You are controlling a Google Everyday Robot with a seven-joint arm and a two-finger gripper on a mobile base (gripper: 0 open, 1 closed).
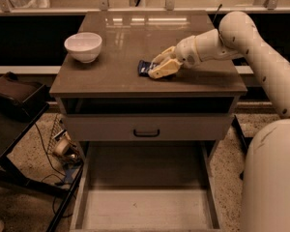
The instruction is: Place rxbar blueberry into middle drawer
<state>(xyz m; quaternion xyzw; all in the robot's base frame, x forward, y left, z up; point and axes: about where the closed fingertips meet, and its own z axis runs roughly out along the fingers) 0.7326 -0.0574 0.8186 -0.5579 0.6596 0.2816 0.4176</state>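
The rxbar blueberry [144, 68], a small dark blue wrapper, lies on the brown cabinet top, right of centre. My gripper [159, 67] reaches in from the right, low on the top, and is shut on the bar. Only the bar's left end shows past the pale fingers [164, 70]. The middle drawer [145, 209] is pulled out at the bottom of the view, a wide grey tray with low side walls and a bare pale floor. It lies below and in front of the gripper.
A white bowl [83, 46] stands at the left of the cabinet top [116, 76]. A shut grey drawer front with a black handle [146, 132] sits under the top. A black stand [14, 100] and cables are at the left. My arm's white body [273, 178] fills the right.
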